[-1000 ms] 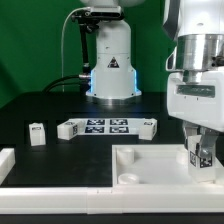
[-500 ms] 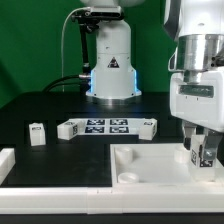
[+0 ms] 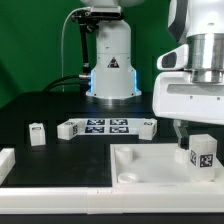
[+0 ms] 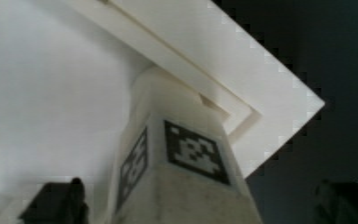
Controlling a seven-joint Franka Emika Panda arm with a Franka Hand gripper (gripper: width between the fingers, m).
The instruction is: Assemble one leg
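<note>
- The leg (image 3: 203,154) stands at the lower right of the exterior view, on the panel (image 3: 150,160), long axis upright, tag facing the camera.
- My tool (image 3: 196,127) sits just above it; in the wrist view the fingers (image 4: 53,198) flank the leg (image 4: 179,150) spread apart, not gripping.
- Risk as I judge it: if the leg isn't fully seated, a finger brushing it could tip it over.
- A second small block (image 3: 37,133) rests on the tabletop (image 3: 60,108) at left.

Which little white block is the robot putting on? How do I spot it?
Find the big white square panel at the exterior view's right. The leg stands upright on it, under the gripper. Unlike the other little leg lying far off on the dark table, this one sits on the panel.
</note>
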